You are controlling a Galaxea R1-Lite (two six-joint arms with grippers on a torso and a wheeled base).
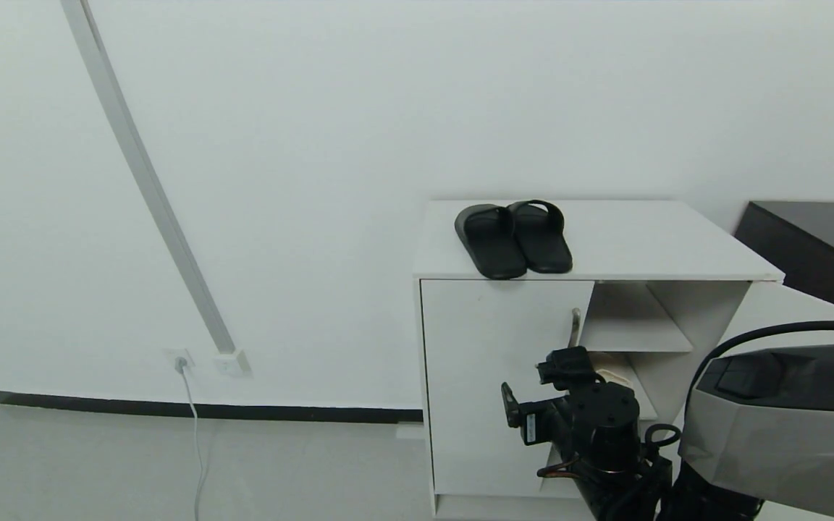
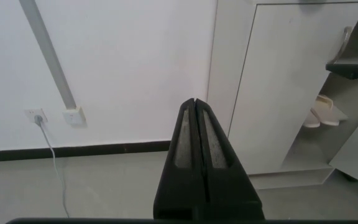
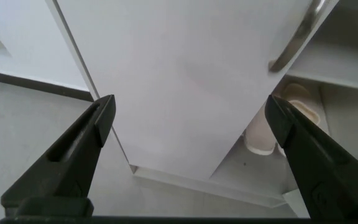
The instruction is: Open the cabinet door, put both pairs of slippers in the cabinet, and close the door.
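Gripper of right arm [image 3: 190, 106] spread wide, facing cabinet door [image 3: 185, 56].

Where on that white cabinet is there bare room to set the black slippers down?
The cabinet top is bare to the right of the black slippers. In the open half, the upper shelf looks bare. The shelf below holds pale slippers, and the robot's open tool hangs near the door handle, so it is crowded there.
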